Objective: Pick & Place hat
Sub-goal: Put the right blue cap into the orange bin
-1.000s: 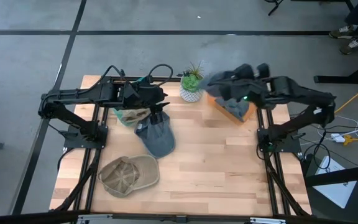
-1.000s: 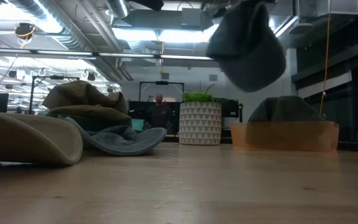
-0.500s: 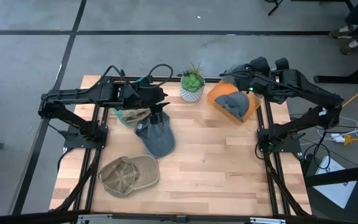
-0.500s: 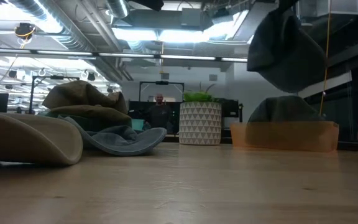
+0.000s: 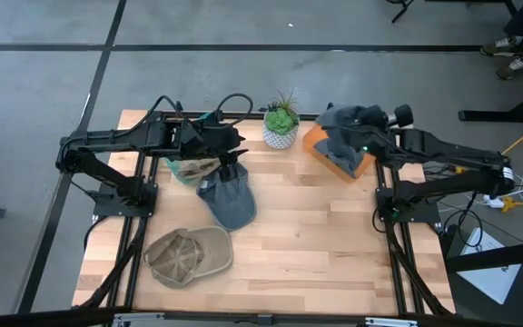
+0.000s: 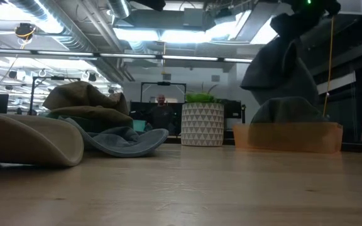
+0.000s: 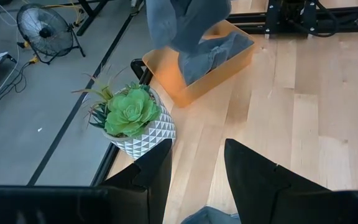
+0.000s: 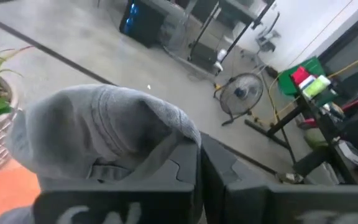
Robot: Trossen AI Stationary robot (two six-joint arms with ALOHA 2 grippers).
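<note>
A dark grey hat (image 5: 345, 122) hangs over the orange bin (image 5: 317, 145) at the far right, with my right gripper (image 8: 197, 149) shut on it. In the low view this hat (image 6: 280, 66) hangs just above another grey hat (image 6: 289, 110) that lies in the bin (image 6: 288, 138); whether the two touch, I cannot tell. My left gripper (image 5: 234, 166) stands open above a blue-grey hat (image 5: 229, 203) lying flat on the table. A tan hat (image 5: 190, 254) rests near the front left, and an olive hat (image 5: 192, 169) lies under the left arm. My right gripper pinches a fold of the dark grey hat's cloth (image 8: 178, 133) between its two shut fingers. The fingers come from the table's right side, slanting a little downward. The hat droops slack below and ahead of them, clear of the table, over the bin.
A small potted succulent (image 5: 281, 123) in a white patterned pot stands at the far edge between the two arms, just left of the bin. Bare wood fills the table's middle and near right (image 5: 334, 245). A person shows far off in the room (image 6: 161, 112).
My right gripper has sunk toward the orange bin and drawn back toward the table's right edge, rolling a little. The dark grey hat went with it, from high over the bin's left part to low over the bin.
</note>
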